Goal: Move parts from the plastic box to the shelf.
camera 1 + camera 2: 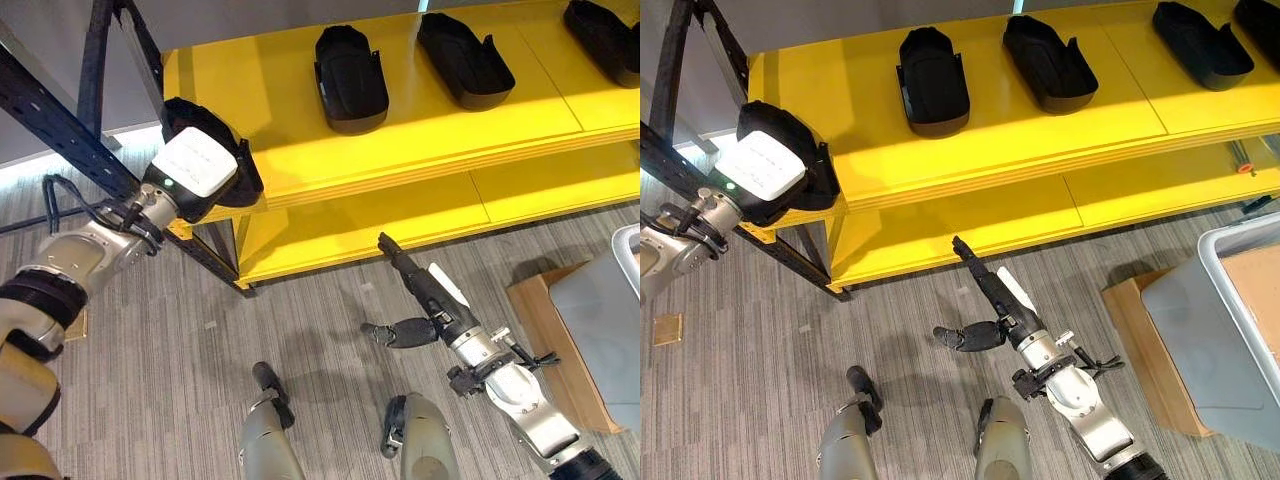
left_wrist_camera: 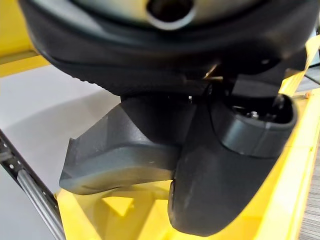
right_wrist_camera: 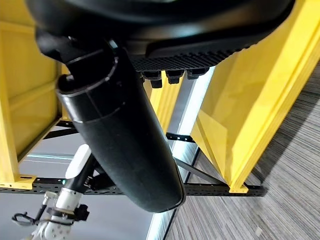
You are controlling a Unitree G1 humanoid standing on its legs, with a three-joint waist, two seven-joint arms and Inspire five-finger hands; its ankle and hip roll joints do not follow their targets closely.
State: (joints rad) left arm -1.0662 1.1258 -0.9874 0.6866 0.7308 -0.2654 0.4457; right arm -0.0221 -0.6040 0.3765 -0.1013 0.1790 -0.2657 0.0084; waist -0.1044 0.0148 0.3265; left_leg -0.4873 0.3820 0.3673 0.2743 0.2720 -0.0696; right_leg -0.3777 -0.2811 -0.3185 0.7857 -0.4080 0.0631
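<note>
Left hand (image 1: 195, 165) clamped on black part (image 1: 245, 160) at shelf (image 1: 420, 130) corner; best eased further in before letting go.

The yellow shelf (image 1: 420, 140) has two boards in a black frame (image 1: 60, 125) standing on grey carpet floor (image 1: 330, 330). The upper board carries black moulded parts in a row: one part (image 1: 350, 78) near 12 o'clock, a second part (image 1: 464, 60) at 1 o'clock, a third part (image 1: 604, 38) at 2 o'clock. A fourth part (image 1: 240, 160) sits at the board's 10 o'clock corner. At 3 o'clock on the floor, a cardboard box (image 1: 555, 335) supports the grey plastic box (image 1: 1215, 320).
</note>
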